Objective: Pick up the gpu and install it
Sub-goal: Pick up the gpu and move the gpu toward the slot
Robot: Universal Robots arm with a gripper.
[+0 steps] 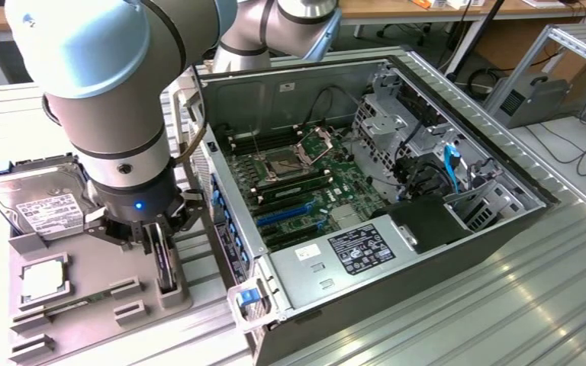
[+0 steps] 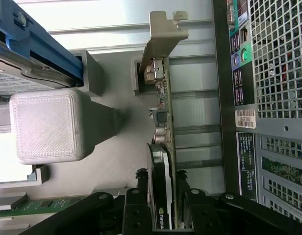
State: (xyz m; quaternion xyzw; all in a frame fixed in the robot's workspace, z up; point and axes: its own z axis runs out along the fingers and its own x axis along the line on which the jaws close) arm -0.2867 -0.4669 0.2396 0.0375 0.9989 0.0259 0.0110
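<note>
End effector (image 1: 158, 235) (image 2: 162, 193) narrow, fingers clamped on both faces of gpu (image 1: 164, 267) (image 2: 163, 122). Gpu upright on edge in grey holder tray (image 1: 89, 309), beside open PC case (image 1: 304, 305), exterior view's left.

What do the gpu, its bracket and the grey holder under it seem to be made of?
gpu: a green circuit board with small soldered parts; the black cover on one face looks like slightly glossy plastic.
Bracket: probably bare sheet metal, matte silver, thin and bent at the end.
Holder: grey matte plastic, probably 3D-printed, as fine layer lines show on its block.
</note>
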